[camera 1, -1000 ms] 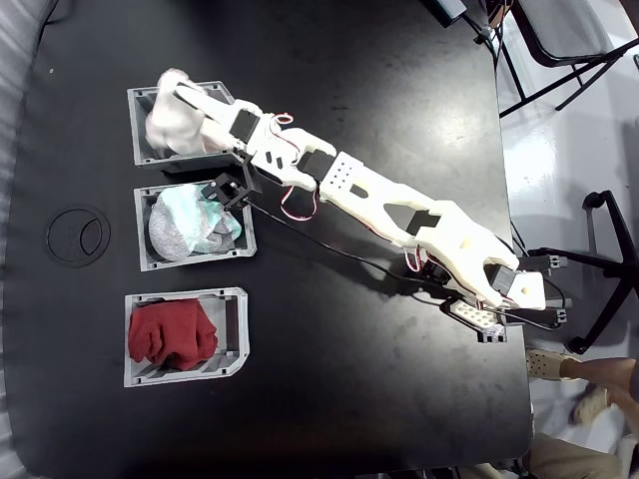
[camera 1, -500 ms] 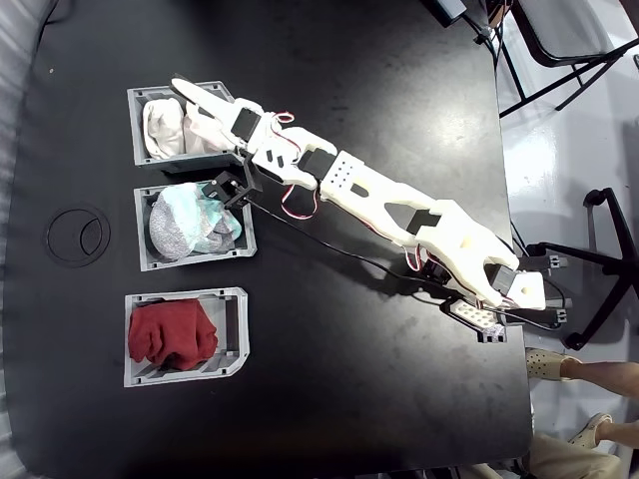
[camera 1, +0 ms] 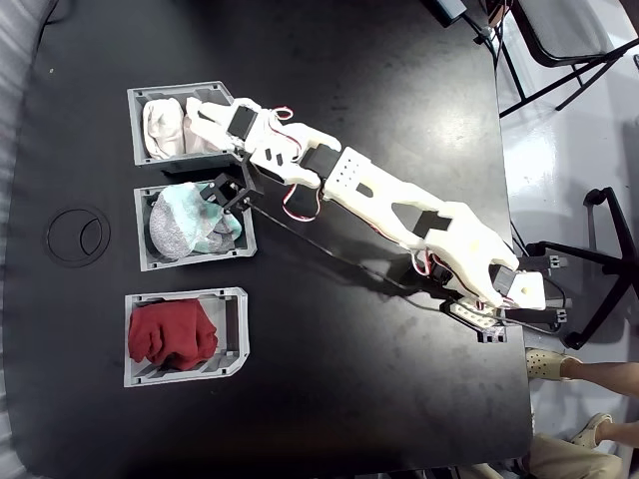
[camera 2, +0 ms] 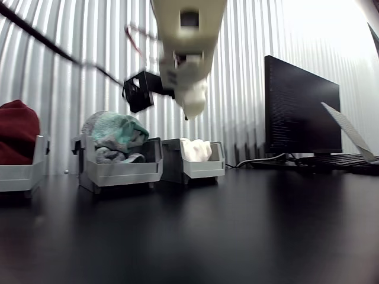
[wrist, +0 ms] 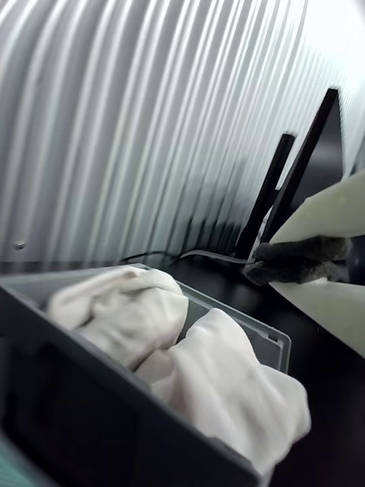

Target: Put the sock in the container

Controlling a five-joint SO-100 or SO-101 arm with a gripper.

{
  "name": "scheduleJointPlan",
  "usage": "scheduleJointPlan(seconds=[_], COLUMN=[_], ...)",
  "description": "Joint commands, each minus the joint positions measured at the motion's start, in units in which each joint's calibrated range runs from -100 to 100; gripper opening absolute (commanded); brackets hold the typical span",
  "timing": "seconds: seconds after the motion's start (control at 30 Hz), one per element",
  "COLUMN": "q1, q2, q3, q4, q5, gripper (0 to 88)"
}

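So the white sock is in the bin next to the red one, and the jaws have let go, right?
Not quite. In the fixed view the sock lies in the container beside the teal-and-grey bin, not the red bin. The jaws have indeed let go.

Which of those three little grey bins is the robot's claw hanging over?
The container holding white sock fabric, at the top in the fixed view; the gripper hangs above it. The others hold teal-grey and red cloth.

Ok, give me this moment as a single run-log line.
sock: lying in container | pincer: above the bin, holding nothing, jaws shut | other two bins: teal-grey and red cloth inside
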Motion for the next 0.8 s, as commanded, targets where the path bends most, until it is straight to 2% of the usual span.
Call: scheduleJointPlan(seconds=[0.0,0.1,0.57,0.63,0.77], q1=[-1.8,-3.8,-14.9,-15.4,-15.3], q2=[-10.7,-14.3,-34.7,-37.6,-43.7], q3=[-2.4,-2.1,-2.1,-2.0,0.1], q4=[16.6,28.3,74.4,78.7,79.5], q5=[-4.6,-7.1,-7.2,-7.2,-7.2], gripper=[1.2,1.2,1.3,1.3,1.3])
